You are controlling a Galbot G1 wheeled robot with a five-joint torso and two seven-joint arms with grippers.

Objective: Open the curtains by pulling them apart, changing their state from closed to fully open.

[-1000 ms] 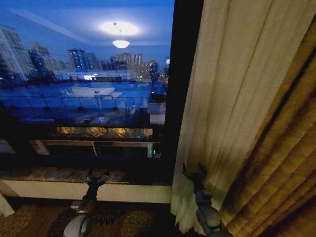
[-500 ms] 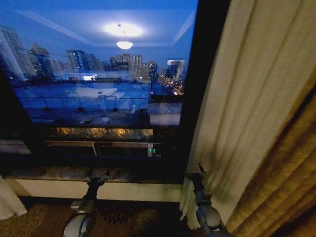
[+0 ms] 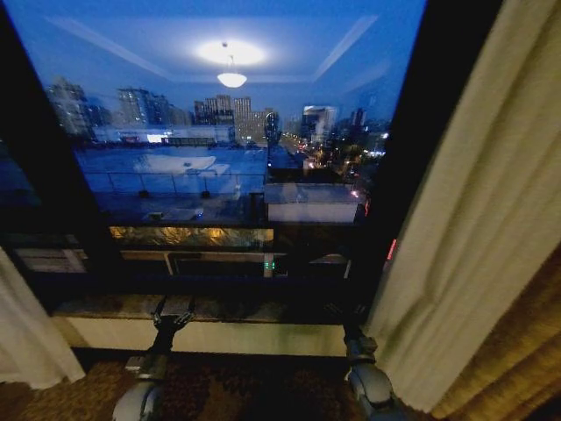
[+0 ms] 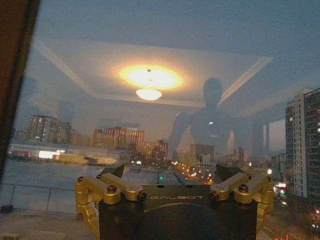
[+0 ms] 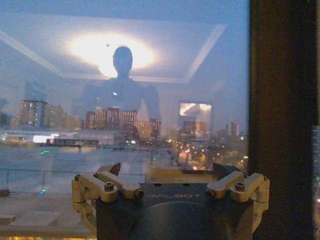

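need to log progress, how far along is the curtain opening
Mostly done: the right sheer curtain sits bunched at the right against the golden drape, the left sheer curtain is at the left edge, and the window between them is uncovered. Nothing is in hand: the left hand and right hand are both open, raised low before the sill. Left, at most: nudging either panel further aside.
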